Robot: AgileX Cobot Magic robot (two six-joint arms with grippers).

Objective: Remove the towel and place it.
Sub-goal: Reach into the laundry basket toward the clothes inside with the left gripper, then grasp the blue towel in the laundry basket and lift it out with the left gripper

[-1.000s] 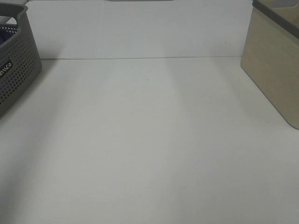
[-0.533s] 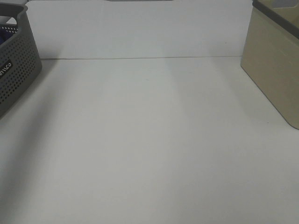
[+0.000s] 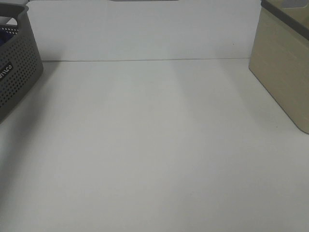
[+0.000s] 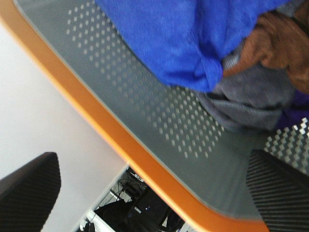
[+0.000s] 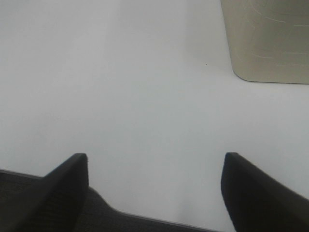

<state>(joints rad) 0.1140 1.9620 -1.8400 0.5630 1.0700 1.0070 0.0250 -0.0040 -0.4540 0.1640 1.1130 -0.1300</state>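
The deep blue towel lies bunched inside a grey perforated basket with an orange rim, on top of a brown cloth and a grey cloth. My left gripper is open, its two dark fingers wide apart. It hovers over the basket's rim, short of the towel and holding nothing. My right gripper is open and empty over the bare white table. Neither gripper shows in the exterior view, where only a sliver of blue shows in the basket.
The grey basket stands at the table's far left edge. A beige box stands at the right and also shows in the right wrist view. The white table spreads between them, with a white wall behind.
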